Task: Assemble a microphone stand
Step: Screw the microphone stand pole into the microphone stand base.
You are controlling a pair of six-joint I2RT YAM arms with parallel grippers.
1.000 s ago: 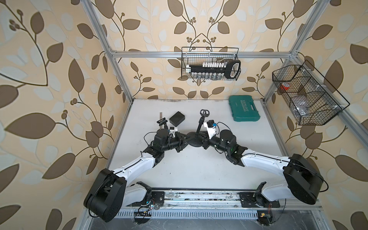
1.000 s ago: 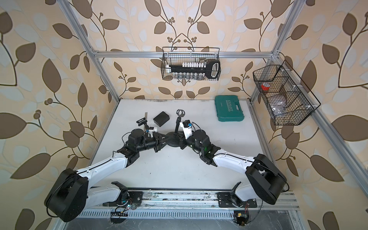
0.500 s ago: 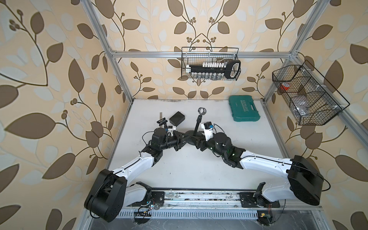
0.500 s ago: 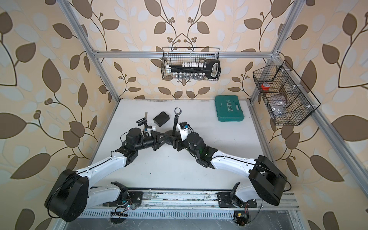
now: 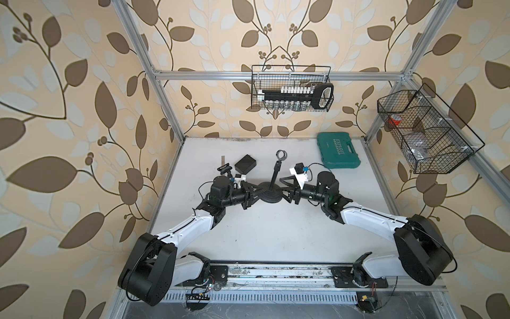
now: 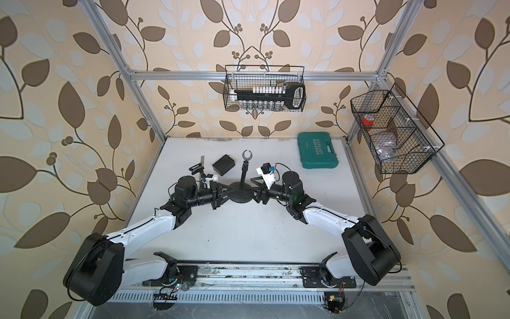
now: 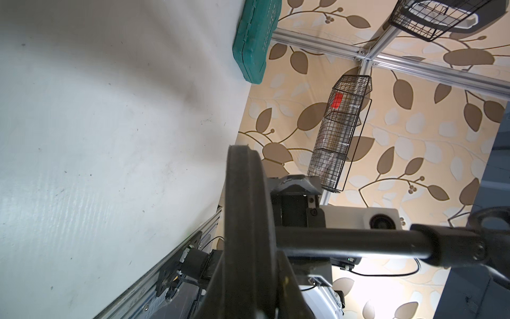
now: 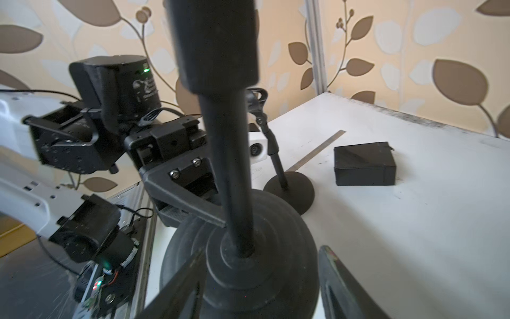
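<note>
Assembly looks largely done. The pole [image 5: 276,174] stands upright in the round base [image 5: 271,195] at mid-counter [image 5: 276,237], with the clip [image 5: 281,154] on top. The left claw [image 5: 255,192] pinches the base's rim. The right claw [image 5: 287,191] is spread at the opposite side, apparently not touching. We judge that only a final tightening or release remains. Only the right wrist view shows clearly a smaller stand [image 8: 292,193] near the black box [image 8: 364,163]. The left wrist view shows the pinched rim edge-on.
</note>
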